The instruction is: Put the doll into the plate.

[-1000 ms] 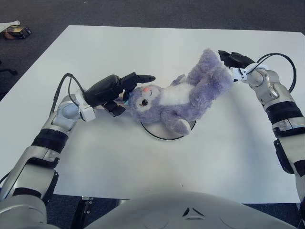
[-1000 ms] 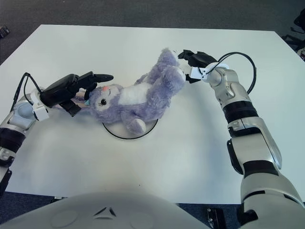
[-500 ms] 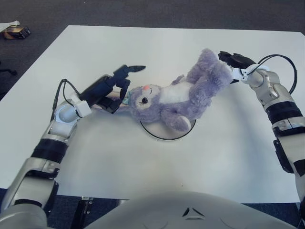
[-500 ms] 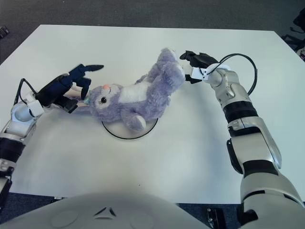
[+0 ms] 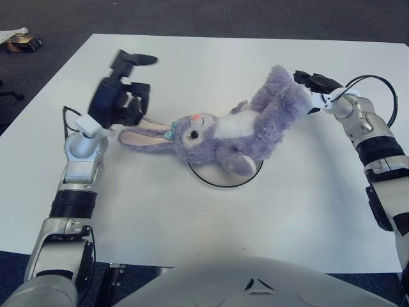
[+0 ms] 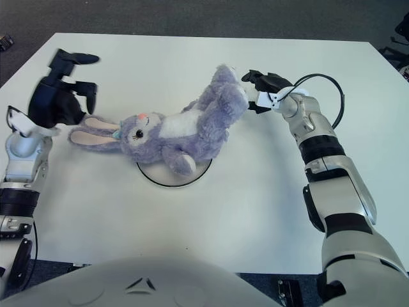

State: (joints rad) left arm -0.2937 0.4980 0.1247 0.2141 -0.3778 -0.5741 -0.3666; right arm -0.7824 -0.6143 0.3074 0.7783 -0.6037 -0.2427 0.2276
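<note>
Left eye view showed the fluffy purple plush rabbit doll [image 5: 236,131] lying across the white round plate [image 5: 217,181], ears trailing onto the white table [image 5: 192,217]. Left hand [image 5: 121,96] hovered raised, fingers relaxed, empty; right hand [image 5: 313,83] was open beside the doll's foot, not gripping it.

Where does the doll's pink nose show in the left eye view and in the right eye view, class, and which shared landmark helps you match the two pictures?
Left eye view: the doll has its pink nose just left of centre, above the plate.
Right eye view: the nose sits further left, again above the plate.
Shared landmark: the plate's dark rim under the doll's body.
</note>
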